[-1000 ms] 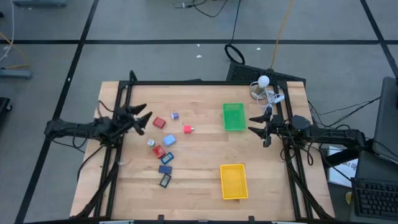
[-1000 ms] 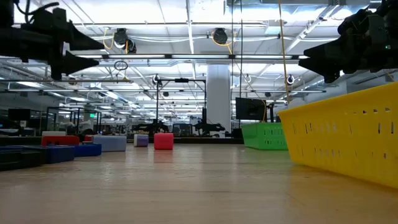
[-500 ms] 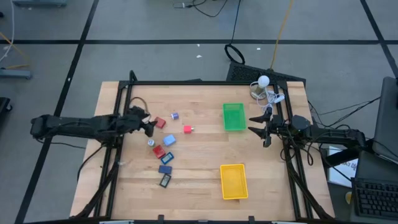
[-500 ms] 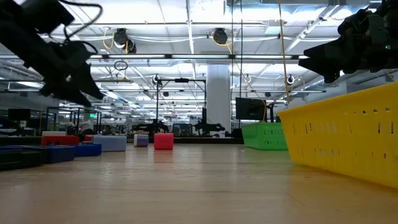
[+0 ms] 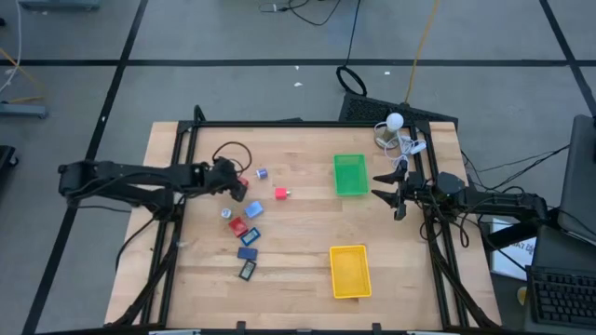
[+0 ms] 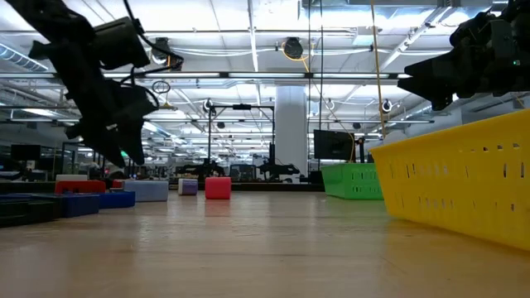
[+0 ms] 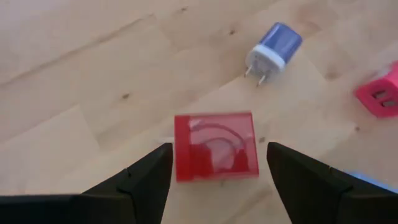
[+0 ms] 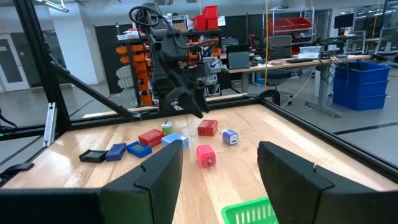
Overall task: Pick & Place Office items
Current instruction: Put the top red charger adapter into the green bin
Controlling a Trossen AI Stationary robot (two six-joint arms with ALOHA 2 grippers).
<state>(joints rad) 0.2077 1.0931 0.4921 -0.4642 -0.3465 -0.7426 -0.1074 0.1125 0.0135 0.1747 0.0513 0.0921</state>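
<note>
The office items lie in a cluster on the left half of the wooden table. Among them are a flat red box (image 7: 216,146), a blue-and-white plug (image 7: 272,48), a red piece (image 5: 280,194), a light blue piece (image 5: 253,210), a whitish round piece (image 5: 225,213) and dark navy rectangles (image 5: 248,252). My left gripper (image 7: 219,155) hovers open above the red box (image 5: 242,183), pointing steeply down, one finger on either side of it without touching. My right gripper (image 5: 386,191) waits open at the table's right edge, held level.
A green tray (image 5: 350,175) stands right of centre toward the far side. A yellow tray (image 5: 349,271) stands near the front edge. Cables and a white round object (image 5: 395,121) lie at the far right corner. Bare wood lies between the cluster and the trays.
My left gripper has moved from the table's left edge toward the right, reaching over the red box. It has tipped from level to pointing steeply down and has sunk a long way. My right arm and the items have kept still.
</note>
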